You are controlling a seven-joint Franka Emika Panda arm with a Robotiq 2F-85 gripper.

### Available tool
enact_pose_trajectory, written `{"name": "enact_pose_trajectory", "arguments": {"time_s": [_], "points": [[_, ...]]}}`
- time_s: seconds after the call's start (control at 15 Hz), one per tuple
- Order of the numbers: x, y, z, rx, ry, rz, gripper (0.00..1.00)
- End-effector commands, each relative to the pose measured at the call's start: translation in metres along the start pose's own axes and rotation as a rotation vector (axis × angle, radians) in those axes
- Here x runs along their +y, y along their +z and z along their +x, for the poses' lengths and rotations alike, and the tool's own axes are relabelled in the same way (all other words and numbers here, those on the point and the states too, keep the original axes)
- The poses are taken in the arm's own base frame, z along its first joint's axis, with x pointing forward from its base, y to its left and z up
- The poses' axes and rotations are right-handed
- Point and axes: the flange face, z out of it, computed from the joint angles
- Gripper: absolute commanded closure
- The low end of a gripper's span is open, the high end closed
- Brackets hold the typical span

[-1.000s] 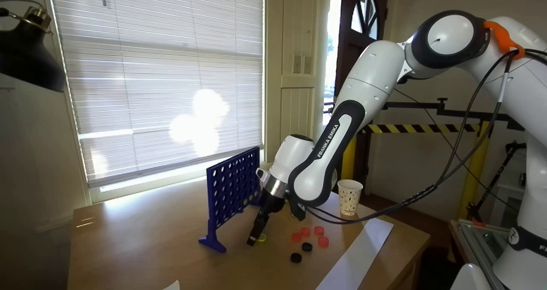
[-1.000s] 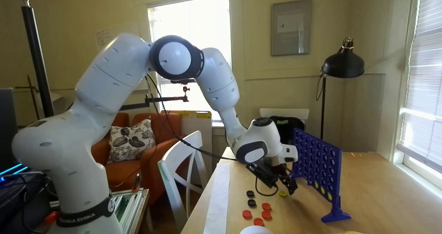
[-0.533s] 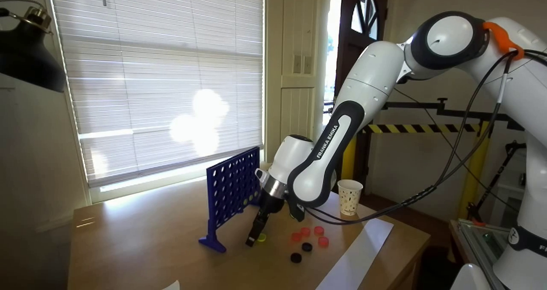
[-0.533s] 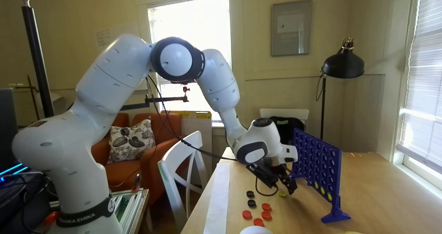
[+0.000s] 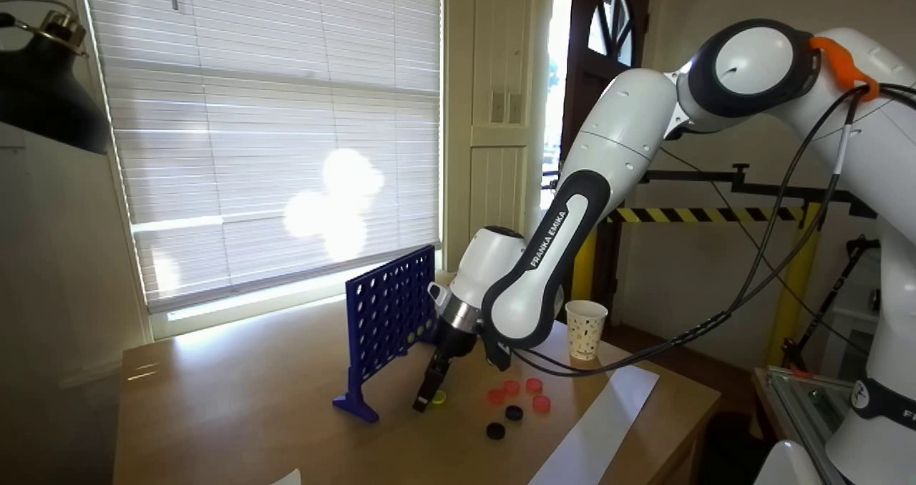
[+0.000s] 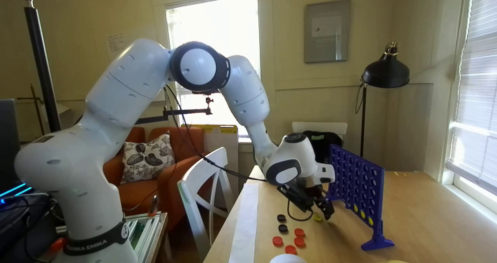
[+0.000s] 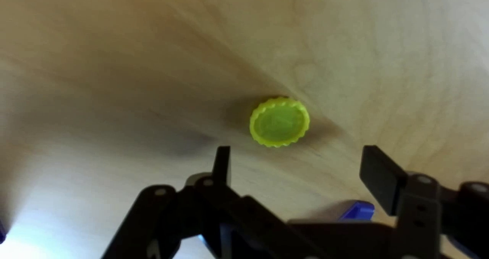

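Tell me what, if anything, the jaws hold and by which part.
Nothing: the jaws stand open, and the yellow four-in-a-row disc lies apart from them on the table.

The yellow disc (image 7: 279, 122) is lying flat on the surface (image 7: 401, 60), sitting just right of the middle in the wrist view. A notched, raised rim is circling its round, sunken face, which is showing a duller, greener yellow. In an exterior view, the yellow disc (image 5: 439, 398) is appearing low, near the middle, its left side partly hidden; in an exterior view, the yellow disc (image 6: 317, 217) is resting toward the lower right.
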Motion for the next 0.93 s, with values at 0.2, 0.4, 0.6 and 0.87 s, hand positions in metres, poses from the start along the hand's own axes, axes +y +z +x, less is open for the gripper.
{"name": "enact_pose_trajectory", "arguments": {"time_s": [0.2, 0.4, 0.6, 0.87], "points": [[0.0027, 0.0000, -0.0020, -0.019, 0.001, -0.015, 0.27], [0.0036, -0.0006, -0.0027, -0.022, 0.000, -0.016, 0.44], [0.0056, -0.0020, -0.0026, -0.024, -0.005, -0.022, 0.22], [-0.0009, -0.0028, -0.0087, -0.052, -0.019, -0.024, 0.09]]}}
